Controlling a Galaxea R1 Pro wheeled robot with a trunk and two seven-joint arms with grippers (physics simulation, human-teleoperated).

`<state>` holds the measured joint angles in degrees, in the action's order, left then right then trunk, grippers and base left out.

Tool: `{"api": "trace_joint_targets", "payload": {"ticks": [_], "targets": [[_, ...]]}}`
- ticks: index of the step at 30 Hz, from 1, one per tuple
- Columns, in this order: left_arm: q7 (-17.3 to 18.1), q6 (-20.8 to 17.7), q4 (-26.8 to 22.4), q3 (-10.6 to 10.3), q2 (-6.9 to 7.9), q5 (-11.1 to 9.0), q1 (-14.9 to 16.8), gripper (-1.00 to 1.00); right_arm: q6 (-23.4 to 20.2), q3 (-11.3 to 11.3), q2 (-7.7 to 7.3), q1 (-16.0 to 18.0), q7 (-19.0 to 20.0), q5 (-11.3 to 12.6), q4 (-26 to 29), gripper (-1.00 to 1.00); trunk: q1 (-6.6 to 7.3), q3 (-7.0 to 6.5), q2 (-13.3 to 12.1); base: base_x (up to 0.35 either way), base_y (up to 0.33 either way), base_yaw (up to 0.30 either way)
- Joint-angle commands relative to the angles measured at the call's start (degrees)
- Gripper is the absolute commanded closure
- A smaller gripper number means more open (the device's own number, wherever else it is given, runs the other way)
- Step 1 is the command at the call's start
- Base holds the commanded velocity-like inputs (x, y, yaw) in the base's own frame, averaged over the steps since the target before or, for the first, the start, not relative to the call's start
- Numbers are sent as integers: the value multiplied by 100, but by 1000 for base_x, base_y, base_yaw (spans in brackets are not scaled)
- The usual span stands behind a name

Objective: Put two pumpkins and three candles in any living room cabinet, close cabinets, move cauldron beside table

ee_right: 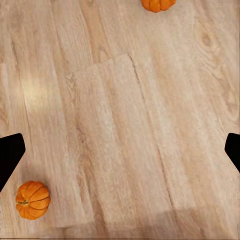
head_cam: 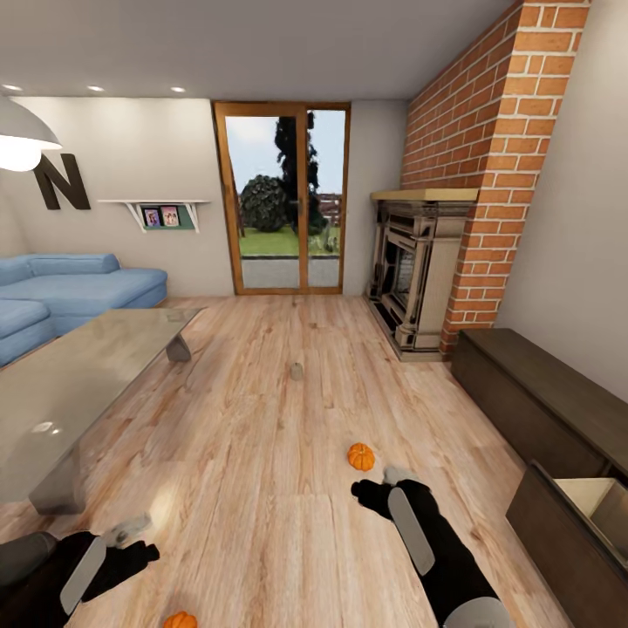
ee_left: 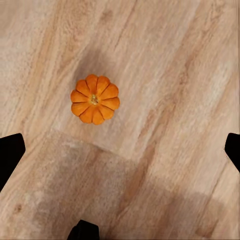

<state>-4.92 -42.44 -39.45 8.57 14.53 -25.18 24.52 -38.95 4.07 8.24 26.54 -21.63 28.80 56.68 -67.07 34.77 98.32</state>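
Observation:
Two orange ribbed pumpkins lie on the wood floor. One pumpkin (head_cam: pixel 360 455) sits just ahead of my right gripper (head_cam: pixel 384 482). The other pumpkin (head_cam: pixel 180 620) lies near the lower edge of the head view, below my left gripper (head_cam: pixel 131 534). The left wrist view looks straight down on a pumpkin (ee_left: pixel 95 99), with the left gripper (ee_left: pixel 120 150) open above the floor. My right gripper (ee_right: pixel 120 150) is open too, with one pumpkin (ee_right: pixel 33 200) and another (ee_right: pixel 157 4) apart from it. A small beige candle (head_cam: pixel 296 371) stands mid-floor. The dark cabinet (head_cam: pixel 541 401) runs along the right wall. The cauldron is out of view.
One cabinet drawer (head_cam: pixel 602 501) at the near right stands pulled out, showing a pale inside. A glass-topped table (head_cam: pixel 78 375) fills the left side, with a blue sofa (head_cam: pixel 70 292) behind it. A brick fireplace (head_cam: pixel 419 279) and a glass door (head_cam: pixel 283 209) stand at the far end.

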Motion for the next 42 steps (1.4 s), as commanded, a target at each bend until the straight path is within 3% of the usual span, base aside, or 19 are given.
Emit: {"api": "trace_joint_targets", "payload": {"ticks": [1, 11, 18, 22, 25, 27, 29, 42], "targets": [[22, -16, -1, 24, 15, -15, 39, -100, -129, 2, 46, 77, -47, 3, -18, -100, 0, 0, 0, 0, 0, 0], [51, 1, -1, 137, 57, -22, 78, -100, -312, 23, 103, 297, -65, -14, -53, -100, 0, 0, 0, 0, 0, 0], [59, 8, -1, 376, 67, -15, 79, -100, -292, 72, 136, 292, -49, -34, -10, -100, -154, 126, 281, 0, 0, 0], [92, 13, 2, 585, 78, -13, 79, -100, -258, 397, 141, 291, -53, -42, -10, -100, -242, 198, 441, 0, 0, 0], [165, 15, 6, 823, 85, -11, 79, -100, -85, 764, 155, 290, -65, -25, -23, -100, -308, 252, 562, 0, 0, 0], [206, 16, 7, 923, 101, -12, 79, -100, 12, 851, 160, 290, -70, -20, -15, -100, -351, 287, 642, 0, 0, 0], [328, 16, 10, 1035, 147, -13, 79, -100, 86, 912, 162, 290, -70, -16, 30, -100, -395, 323, 722, 0, 0, 0], [474, 16, 16, 1076, 197, -13, 79, -100, 85, 949, 172, 291, -66, -15, 115, -100, -681, 557, 1243, 0, 0, 62]]}}
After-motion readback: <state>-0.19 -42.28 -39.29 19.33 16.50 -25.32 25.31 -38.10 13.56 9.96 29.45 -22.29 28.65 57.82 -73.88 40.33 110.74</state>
